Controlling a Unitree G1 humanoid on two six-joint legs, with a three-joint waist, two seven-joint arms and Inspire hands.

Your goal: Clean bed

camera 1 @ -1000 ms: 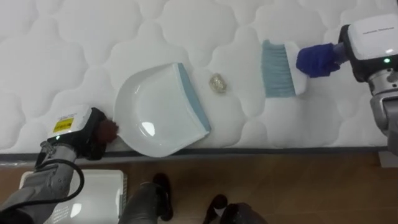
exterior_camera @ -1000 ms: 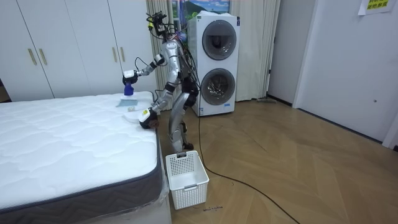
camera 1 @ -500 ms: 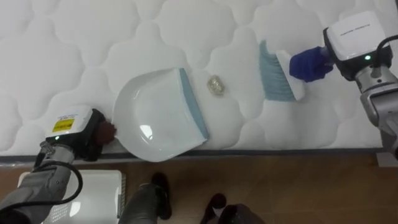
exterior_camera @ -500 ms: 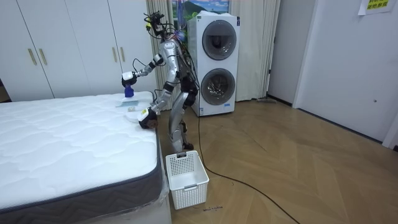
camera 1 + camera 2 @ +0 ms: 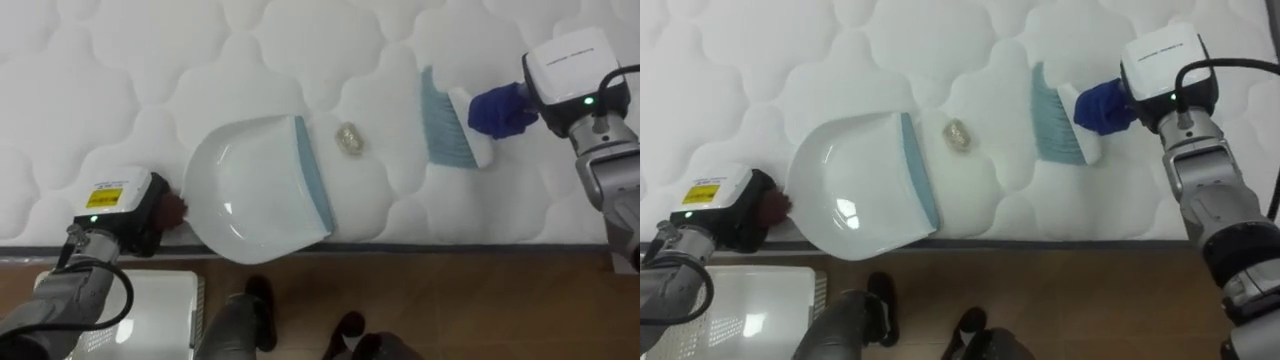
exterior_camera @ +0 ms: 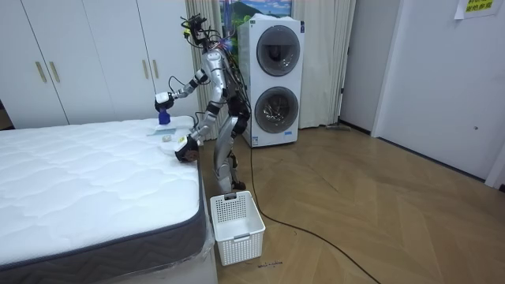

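Observation:
A white dustpan [image 5: 250,190] with a blue lip lies on the quilted white mattress [image 5: 150,60] near its front edge. My left hand [image 5: 140,212] is shut on its brown handle [image 5: 176,208]. Just right of the lip sits a small crumpled ball of paper [image 5: 348,137]. Further right, a brush [image 5: 446,118] with pale blue bristles rests on the mattress, bristles turned toward the ball. My right hand [image 5: 560,80] is shut on the brush's dark blue handle [image 5: 497,108]. In the room view I stand at the bed's [image 6: 87,181] side near its far corner.
The mattress edge [image 5: 420,244] runs along the bottom, with wooden floor [image 5: 480,300] below it. A white basket [image 5: 150,310] stands on the floor at lower left, also by the bed's corner [image 6: 237,225]. Stacked washing machines [image 6: 276,79] are behind me.
My right hand has come leftward and a little lower, tilting the brush slightly. The dustpan has turned a bit, its lip now nearer the mattress edge. The paper ball has stayed put.

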